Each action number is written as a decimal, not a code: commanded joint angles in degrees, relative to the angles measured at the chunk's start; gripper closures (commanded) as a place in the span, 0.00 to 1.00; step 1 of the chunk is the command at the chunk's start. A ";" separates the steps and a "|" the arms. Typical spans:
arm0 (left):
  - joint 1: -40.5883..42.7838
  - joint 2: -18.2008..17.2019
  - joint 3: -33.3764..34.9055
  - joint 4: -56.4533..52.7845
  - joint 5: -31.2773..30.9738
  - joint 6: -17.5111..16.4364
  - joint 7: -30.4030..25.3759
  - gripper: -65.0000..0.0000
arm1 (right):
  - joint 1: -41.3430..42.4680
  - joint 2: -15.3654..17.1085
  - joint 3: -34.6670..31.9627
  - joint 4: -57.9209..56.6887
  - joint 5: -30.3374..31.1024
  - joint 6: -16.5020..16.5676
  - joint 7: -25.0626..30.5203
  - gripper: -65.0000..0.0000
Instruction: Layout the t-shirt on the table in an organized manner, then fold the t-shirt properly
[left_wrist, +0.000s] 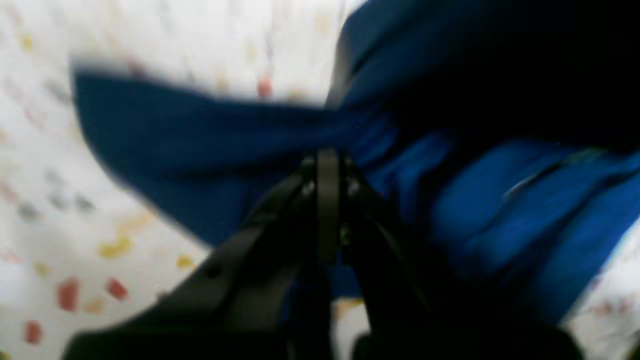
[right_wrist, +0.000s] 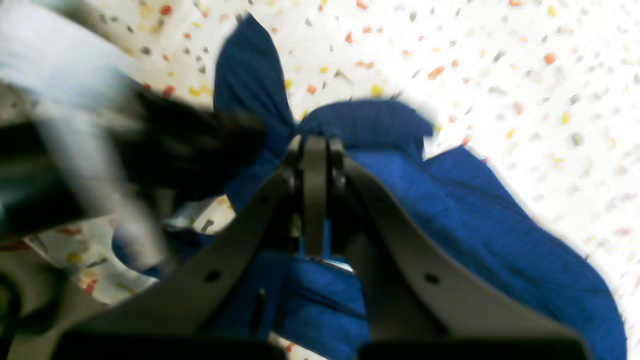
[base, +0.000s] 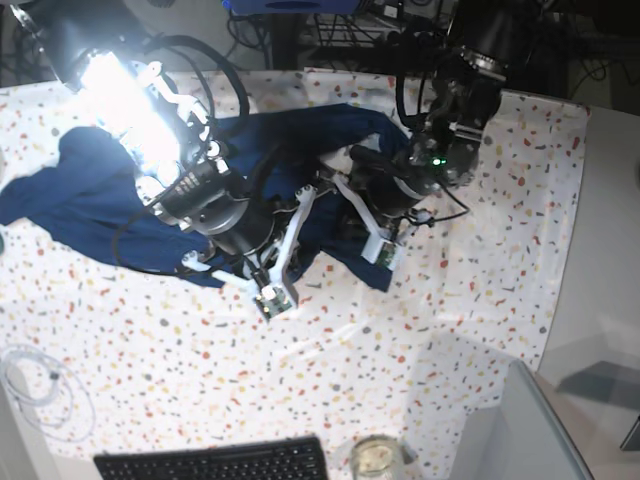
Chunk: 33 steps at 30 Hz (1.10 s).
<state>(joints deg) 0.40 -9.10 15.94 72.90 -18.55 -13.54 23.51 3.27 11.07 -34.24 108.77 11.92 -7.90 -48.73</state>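
The dark navy t-shirt (base: 110, 185) lies crumpled on the speckled white table (base: 450, 320), stretching from the far left to the middle. Both grippers meet over its bunched right part. My left gripper (left_wrist: 327, 162) is shut, pinching a fold of the t-shirt (left_wrist: 210, 150); in the base view it (base: 340, 182) reaches in from the right. My right gripper (right_wrist: 315, 145) is shut on a bunched edge of the t-shirt (right_wrist: 490, 225); in the base view it (base: 308, 197) comes from the left. The left wrist view is blurred.
A black keyboard (base: 210, 462) and a glass jar (base: 375, 458) sit at the table's near edge. A white cable (base: 35, 385) lies at the near left. A plain grey surface (base: 605, 250) borders the right. The other arm (right_wrist: 150, 145) is blurred in the right wrist view.
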 joint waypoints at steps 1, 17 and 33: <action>-2.03 -0.26 0.80 -1.83 -0.40 -0.04 -1.13 1.00 | 1.00 0.58 0.26 2.31 -0.27 0.21 1.30 1.00; -26.47 6.95 3.26 -42.71 -0.40 6.29 -22.94 1.00 | -8.94 3.74 0.00 6.53 -0.19 0.74 1.48 1.00; -23.92 2.55 -11.15 -20.64 -0.75 6.38 -20.03 1.00 | -6.65 -5.93 -5.54 -17.83 -0.10 7.24 7.72 0.98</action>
<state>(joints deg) -21.78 -5.58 4.73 51.70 -19.16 -7.51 5.63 -4.10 5.45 -39.75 89.80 11.60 -0.95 -42.02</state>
